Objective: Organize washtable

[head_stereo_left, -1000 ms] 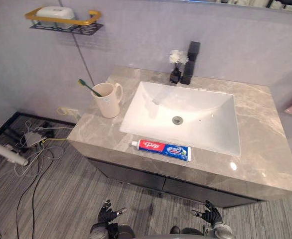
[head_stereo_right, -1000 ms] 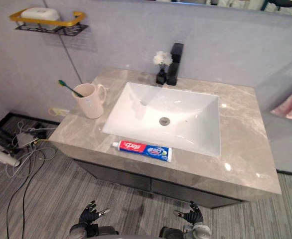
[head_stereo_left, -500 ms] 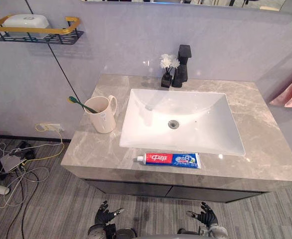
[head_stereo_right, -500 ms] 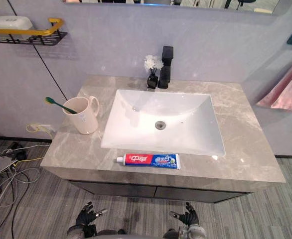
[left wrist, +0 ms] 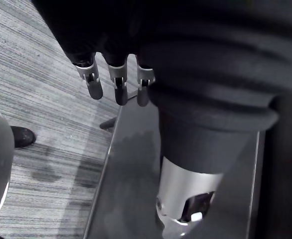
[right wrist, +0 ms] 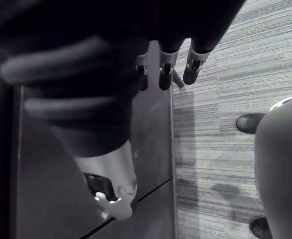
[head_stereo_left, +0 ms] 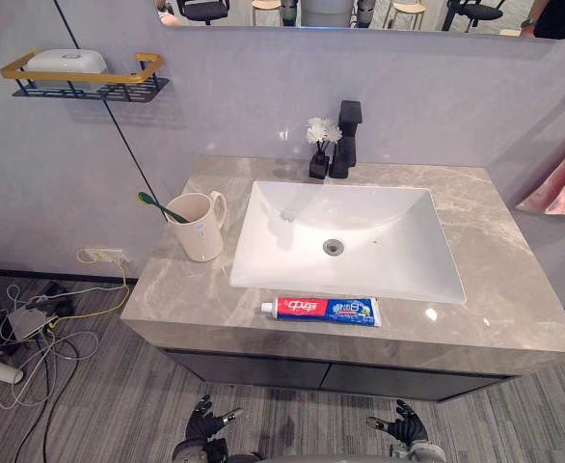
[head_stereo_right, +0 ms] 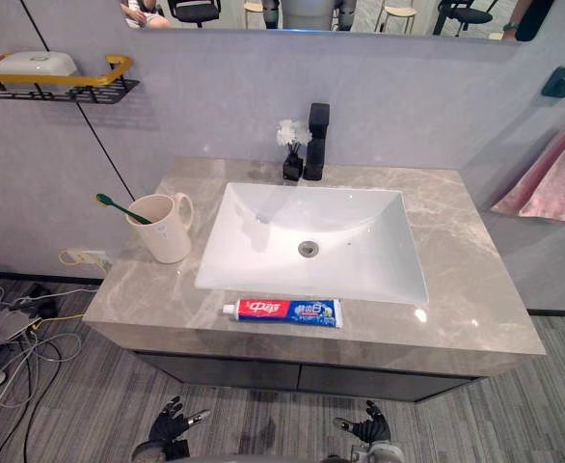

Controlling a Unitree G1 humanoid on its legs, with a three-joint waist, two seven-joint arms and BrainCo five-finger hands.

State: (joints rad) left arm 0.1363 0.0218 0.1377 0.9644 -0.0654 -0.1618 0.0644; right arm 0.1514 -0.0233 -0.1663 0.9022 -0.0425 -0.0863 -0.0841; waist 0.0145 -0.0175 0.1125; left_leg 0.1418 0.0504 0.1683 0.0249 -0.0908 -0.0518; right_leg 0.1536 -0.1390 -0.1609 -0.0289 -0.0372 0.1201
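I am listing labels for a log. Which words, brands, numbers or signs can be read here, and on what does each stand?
Toothpaste tube, lying on the counter in front of the basin: red and blue print, with the brand name 中华 on the red part.
Mug: no print visible.
White box on the wall shelf: no print visible.

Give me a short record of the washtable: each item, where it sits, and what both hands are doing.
toothpaste tube: lying flat on the countertop, along the sink's front edge
mug: upright, left of the sink
toothbrush: in the mug, green end leaning out
faucet: black, behind the sink
vase: dark, white flowers, beside the faucet
wall shelf: upper left, holds a white container
left hand: low before the cabinet, open, empty
right hand: likewise
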